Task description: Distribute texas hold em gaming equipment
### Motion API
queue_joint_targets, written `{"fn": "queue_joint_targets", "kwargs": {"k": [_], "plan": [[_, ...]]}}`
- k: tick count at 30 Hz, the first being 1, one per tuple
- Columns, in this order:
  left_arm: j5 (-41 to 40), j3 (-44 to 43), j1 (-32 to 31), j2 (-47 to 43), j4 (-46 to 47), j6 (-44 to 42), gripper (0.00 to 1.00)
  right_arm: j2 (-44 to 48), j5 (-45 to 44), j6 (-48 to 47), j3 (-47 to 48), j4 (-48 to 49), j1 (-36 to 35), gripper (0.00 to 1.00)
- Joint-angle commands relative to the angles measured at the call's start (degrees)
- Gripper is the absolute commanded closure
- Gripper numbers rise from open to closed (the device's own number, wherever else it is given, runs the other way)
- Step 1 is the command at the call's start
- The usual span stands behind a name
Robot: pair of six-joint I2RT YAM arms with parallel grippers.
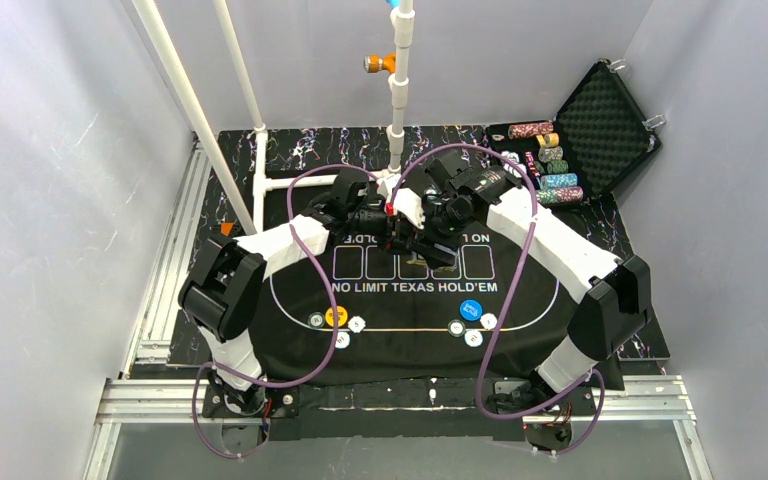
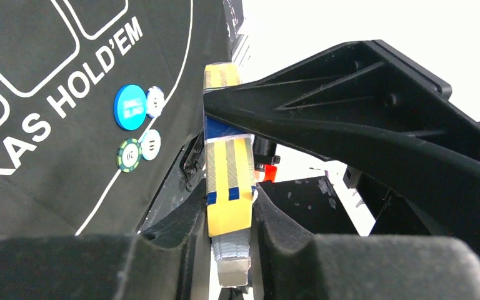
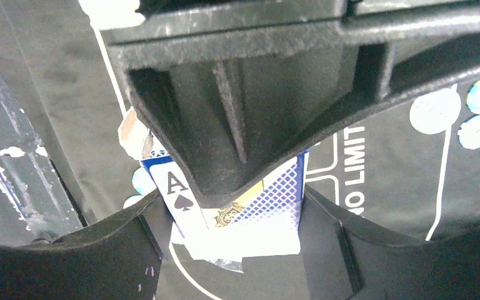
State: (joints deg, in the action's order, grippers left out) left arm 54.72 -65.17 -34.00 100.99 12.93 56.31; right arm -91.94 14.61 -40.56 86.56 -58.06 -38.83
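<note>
Step in hand, as I judge it: handling the card pack (image 3: 269,194) between my 2 arms, in the air above the middle of the surface. My right end effector (image 3: 231,209) grasps the pack across its width, 1 finger on each narrow side. My left end effector (image 2: 228,219) is clenched on the pack's 2 wide faces. The yellow button (image 1: 336,316) and blue button (image 1: 471,309) lie with chips (image 1: 357,324) in 2 groups by the mat's (image 1: 400,345) near edge. Next move, probably: 1 end effector keeps its hold while the other releases or draws straight away. If both pull, the pack may twist or tear.
</note>
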Motion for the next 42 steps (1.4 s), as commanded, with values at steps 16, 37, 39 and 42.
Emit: {"fn": "queue_joint_targets", "kwargs": {"k": [16,37,39,42], "plan": [[6.6,1.4,2.8,-6.1,6.0,-1.9,1.0,15.9,16.4,26.2,-5.8,21.6,19.5,0.02],[7.0,7.6,5.3,-11.6,27.3,9.9,1.0,20.6,51.5,74.3,-33.9,71.2,24.6,0.02],[6.9,7.9,5.3,-11.2,28.4,10.8,1.0,20.7,50.8,81.9,-37.5,80.3,24.4,0.04],[6.8,8.1,5.2,-10.5,29.9,12.2,1.0,20.1,49.7,86.3,-40.2,85.1,24.3,0.12]]}}
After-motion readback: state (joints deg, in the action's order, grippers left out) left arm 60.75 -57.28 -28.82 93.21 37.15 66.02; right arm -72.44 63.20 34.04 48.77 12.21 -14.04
